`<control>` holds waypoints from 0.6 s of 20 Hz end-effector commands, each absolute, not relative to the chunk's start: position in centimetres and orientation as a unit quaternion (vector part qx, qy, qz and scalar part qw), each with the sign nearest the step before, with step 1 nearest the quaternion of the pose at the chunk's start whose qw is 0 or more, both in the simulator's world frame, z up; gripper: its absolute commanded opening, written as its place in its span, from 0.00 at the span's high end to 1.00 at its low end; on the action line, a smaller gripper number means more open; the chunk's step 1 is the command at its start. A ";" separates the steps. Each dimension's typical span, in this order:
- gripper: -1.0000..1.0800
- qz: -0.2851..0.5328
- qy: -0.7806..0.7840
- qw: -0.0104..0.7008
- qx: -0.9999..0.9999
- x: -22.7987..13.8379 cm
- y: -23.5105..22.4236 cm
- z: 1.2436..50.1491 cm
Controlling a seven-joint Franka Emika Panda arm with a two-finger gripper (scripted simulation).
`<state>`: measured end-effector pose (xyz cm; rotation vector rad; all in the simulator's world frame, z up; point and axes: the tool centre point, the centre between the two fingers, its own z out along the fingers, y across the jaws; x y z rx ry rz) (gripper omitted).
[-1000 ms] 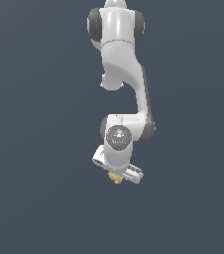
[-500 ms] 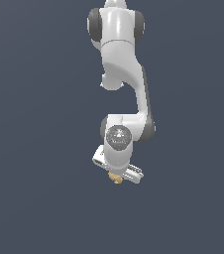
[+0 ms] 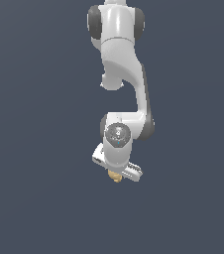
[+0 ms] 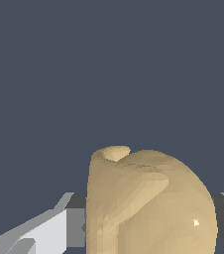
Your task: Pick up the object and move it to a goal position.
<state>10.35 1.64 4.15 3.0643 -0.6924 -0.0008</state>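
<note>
The small tan-yellow lumpy object (image 3: pixel 115 175) sits clamped in the white tool (image 3: pixel 117 174) at the lower end of the glossy white jointed arm (image 3: pixel 124 74), which hangs down from twelve o'clock in the exterior view. Only a little of the object shows there, peeking out under the wrist at about six o'clock from the round grey wrist cap (image 3: pixel 118 135). In the wrist view the object (image 4: pixel 148 203) fills the space between the fingers: matte, faceted, roundish, with a curled ridge at its crown and one small bright glint on its flank. A dark grey finger pad (image 4: pixel 76 223) presses one side and a second pad (image 4: pixel 223 223) meets the other, so the tool is closed on the object. All around lies flat, featureless slate-grey background, with open room on every side and no edge in sight.
</note>
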 end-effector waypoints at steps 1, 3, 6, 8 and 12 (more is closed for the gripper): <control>1.00 0.000 -0.220 0.000 0.975 9.9 1.5 4.4; 1.00 0.000 -0.220 0.000 0.975 9.5 1.4 4.6; 1.00 0.000 -0.220 0.000 0.975 8.6 1.1 5.1; 1.00 0.000 -0.220 0.000 0.975 7.8 0.9 5.5; 1.00 0.000 -0.220 0.000 0.975 6.0 0.3 6.4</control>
